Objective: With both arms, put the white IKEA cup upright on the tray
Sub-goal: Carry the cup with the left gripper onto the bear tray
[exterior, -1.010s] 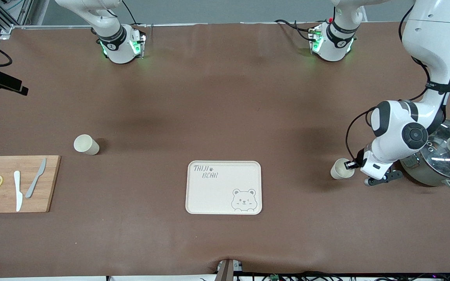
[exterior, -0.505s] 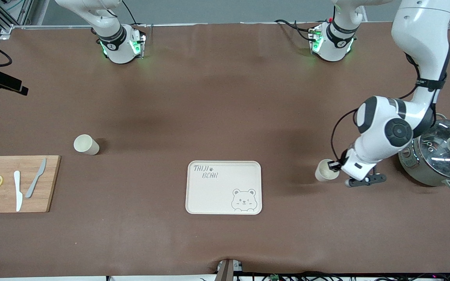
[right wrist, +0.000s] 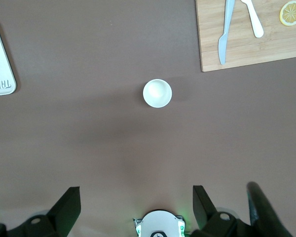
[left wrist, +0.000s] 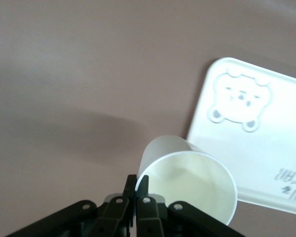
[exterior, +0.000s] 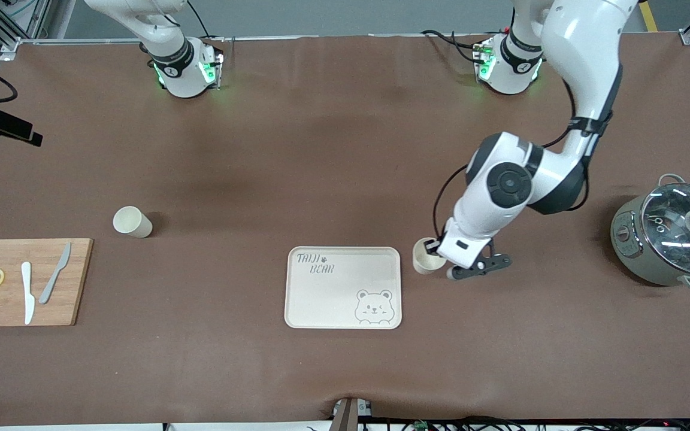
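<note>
Front view: left arm is carrying a white cup (exterior: 426,261) across the table toward the tray (exterior: 343,287). A second ago the cup was up next to the cooker (exterior: 671,242) at the left arm's end; half a second ago it was still near the cooker; now it is hanging just beside the tray's edge, not over it yet. Left gripper (exterior: 439,245) is pinched tight on the cup's rim wall, one finger inside, one outside; left wrist view is confirming that, with the cup (left wrist: 187,182) mouth facing the camera and the tray (left wrist: 266,148) right past it. Cup is looking upright in transit.

Right gripper (right wrist: 133,210) is waiting high near its own base, jaws spread wide, holding nothing, looking down on the second cup (exterior: 132,222), which is standing untouched near the cutting board (exterior: 24,281).

My read: transport leg is nearly finishing; a short carry over the tray and a lowering are remaining. Rim pinch is a thin hold, so tilting on set-down is the risk.
</note>
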`<action>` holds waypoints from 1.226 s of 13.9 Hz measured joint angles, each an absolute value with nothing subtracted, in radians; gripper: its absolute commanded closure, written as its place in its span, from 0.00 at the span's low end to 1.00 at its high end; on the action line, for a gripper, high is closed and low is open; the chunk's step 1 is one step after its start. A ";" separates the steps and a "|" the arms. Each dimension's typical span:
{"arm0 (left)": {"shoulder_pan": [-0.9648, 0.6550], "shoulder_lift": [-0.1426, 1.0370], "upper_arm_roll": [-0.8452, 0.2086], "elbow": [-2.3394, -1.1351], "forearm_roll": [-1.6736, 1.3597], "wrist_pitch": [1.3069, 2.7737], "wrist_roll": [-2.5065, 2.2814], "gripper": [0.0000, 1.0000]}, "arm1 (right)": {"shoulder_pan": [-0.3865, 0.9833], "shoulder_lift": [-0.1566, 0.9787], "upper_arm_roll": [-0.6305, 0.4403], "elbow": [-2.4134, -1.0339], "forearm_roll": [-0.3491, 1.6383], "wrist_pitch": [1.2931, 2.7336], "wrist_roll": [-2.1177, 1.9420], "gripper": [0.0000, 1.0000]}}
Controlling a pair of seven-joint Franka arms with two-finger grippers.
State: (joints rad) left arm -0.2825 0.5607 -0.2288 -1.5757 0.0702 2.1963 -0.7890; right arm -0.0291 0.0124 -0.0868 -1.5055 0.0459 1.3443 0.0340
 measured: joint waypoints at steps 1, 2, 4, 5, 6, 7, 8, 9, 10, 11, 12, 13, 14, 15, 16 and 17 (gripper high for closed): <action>-0.306 0.597 -0.228 -1.541 0.070 2.195 -0.827 1.00 | -0.029 0.013 -0.087 -1.506 0.046 1.344 0.034 0.00; -0.326 0.634 -0.227 -1.508 0.070 2.195 -0.857 1.00 | -0.029 0.014 -0.087 -1.505 0.046 1.345 0.034 0.00; -0.347 0.686 -0.224 -1.460 0.070 2.195 -0.903 1.00 | -0.029 0.020 -0.087 -1.505 0.046 1.348 0.034 0.00; -0.354 0.703 -0.224 -1.440 0.070 2.195 -0.918 1.00 | -0.030 0.028 -0.087 -1.505 0.046 1.349 0.034 0.00; -0.362 0.716 -0.224 -1.426 0.070 2.195 -0.932 1.00 | -0.030 0.043 -0.087 -1.505 0.046 1.350 0.034 0.00; -0.368 0.725 -0.224 -1.418 0.070 2.195 -0.944 1.00 | -0.030 0.062 -0.087 -1.503 0.045 1.352 0.034 0.00; -0.374 0.732 -0.224 -1.414 0.070 2.195 -0.955 1.00 | -0.030 0.083 -0.087 -1.500 0.045 1.356 0.034 0.00; -0.379 0.738 -0.224 -1.413 0.070 2.195 -0.966 1.00 | -0.030 0.103 -0.086 -1.497 0.045 1.360 0.034 0.00; -0.383 0.745 -0.223 -1.412 0.070 2.196 -0.972 1.00 | -0.030 0.124 -0.087 -1.496 0.042 1.361 0.034 0.00; -0.387 0.752 -0.223 -1.412 0.070 2.200 -0.978 1.00 | -0.030 0.147 -0.087 -1.495 0.038 1.361 0.034 0.00; -0.390 0.762 -0.223 -1.411 0.070 2.209 -0.984 0.95 | -0.032 0.176 -0.087 -1.495 0.034 1.365 0.034 0.00; -0.393 0.774 -0.222 -1.411 0.070 2.222 -0.989 0.89 | -0.033 0.206 -0.087 -1.494 0.030 1.380 0.034 0.00; -0.395 0.785 -0.222 -1.411 0.070 2.237 -0.995 0.77 | -0.035 0.232 -0.088 -1.493 0.019 1.412 0.034 0.00; -0.396 0.796 -0.222 -1.410 0.070 2.247 -1.001 0.62 | -0.038 0.255 -0.089 -1.492 0.010 1.443 0.034 0.00; -0.396 0.803 -0.221 -1.410 0.070 2.254 -1.002 0.41 | -0.043 0.275 -0.090 -1.493 0.007 1.466 0.034 0.00; -0.396 0.807 -0.221 -1.408 0.070 2.260 -1.002 0.08 | -0.046 0.293 -0.090 -1.497 0.007 1.493 0.034 0.00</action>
State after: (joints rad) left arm -0.3961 0.8070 -0.2207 -1.4077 0.0702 2.2596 -1.0022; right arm -0.0457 0.2931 -0.0899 -1.4971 0.0071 1.4927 0.0337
